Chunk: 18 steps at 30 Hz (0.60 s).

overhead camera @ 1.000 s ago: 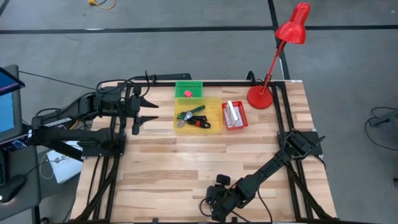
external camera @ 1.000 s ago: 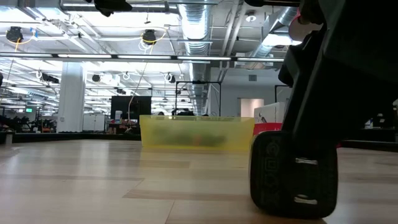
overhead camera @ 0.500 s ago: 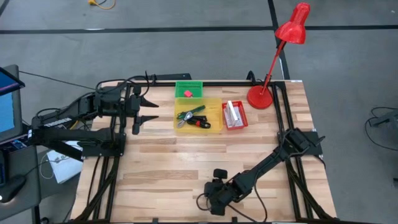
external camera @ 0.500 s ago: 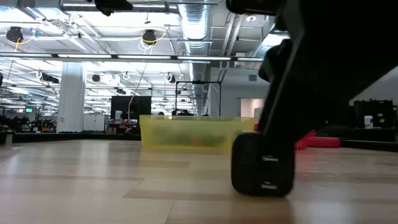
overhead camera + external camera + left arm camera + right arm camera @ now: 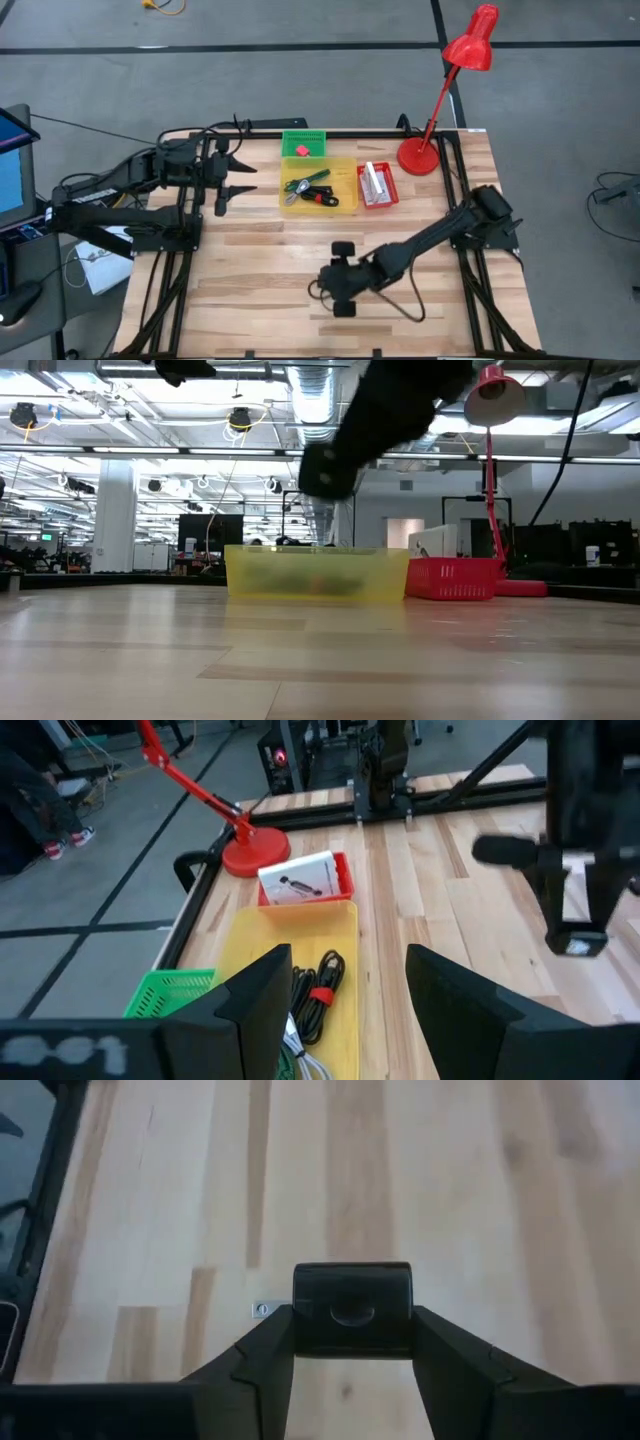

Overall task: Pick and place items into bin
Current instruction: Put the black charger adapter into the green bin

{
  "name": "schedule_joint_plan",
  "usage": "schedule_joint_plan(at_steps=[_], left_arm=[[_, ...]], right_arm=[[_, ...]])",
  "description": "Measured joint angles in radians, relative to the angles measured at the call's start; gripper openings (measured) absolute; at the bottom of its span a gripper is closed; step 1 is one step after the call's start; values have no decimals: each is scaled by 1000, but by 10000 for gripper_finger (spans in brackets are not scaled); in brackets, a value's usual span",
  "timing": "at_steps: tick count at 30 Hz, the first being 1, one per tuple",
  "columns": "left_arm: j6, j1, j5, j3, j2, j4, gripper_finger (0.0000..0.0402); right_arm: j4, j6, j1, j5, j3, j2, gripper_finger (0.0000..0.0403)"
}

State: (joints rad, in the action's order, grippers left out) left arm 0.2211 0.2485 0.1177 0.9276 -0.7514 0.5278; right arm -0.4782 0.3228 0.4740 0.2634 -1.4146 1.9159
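1. My right gripper (image 5: 352,1342) grasps a black block (image 5: 351,1293) above mid-table.
2. Block looks rigid, light; side grip seems secure.
3. Left gripper (image 5: 232,177) spread empty beside the yellow bin (image 5: 345,170).

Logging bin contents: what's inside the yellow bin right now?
The yellow bin holds coiled cables: a dark green one, a whitish one and a black one with a red strap. Anything beneath them is covered. From the low view, the translucent wall only shows blurred shapes.

Bright even overhead light; low view bg soft, arm silhouetted, blurred.
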Motion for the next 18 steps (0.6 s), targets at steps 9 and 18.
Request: schedule_joint_plan(at_steps=[9, 18], left_arm=[[-38, 0, -2, 0, -109, -4, 188], [-217, 0, 78, 0, -273, -132, 188]], right_arm=[[-19, -238, -71, 3, 0, -167, 158], [-47, -464, -125, 6, 0, -277, 158]])
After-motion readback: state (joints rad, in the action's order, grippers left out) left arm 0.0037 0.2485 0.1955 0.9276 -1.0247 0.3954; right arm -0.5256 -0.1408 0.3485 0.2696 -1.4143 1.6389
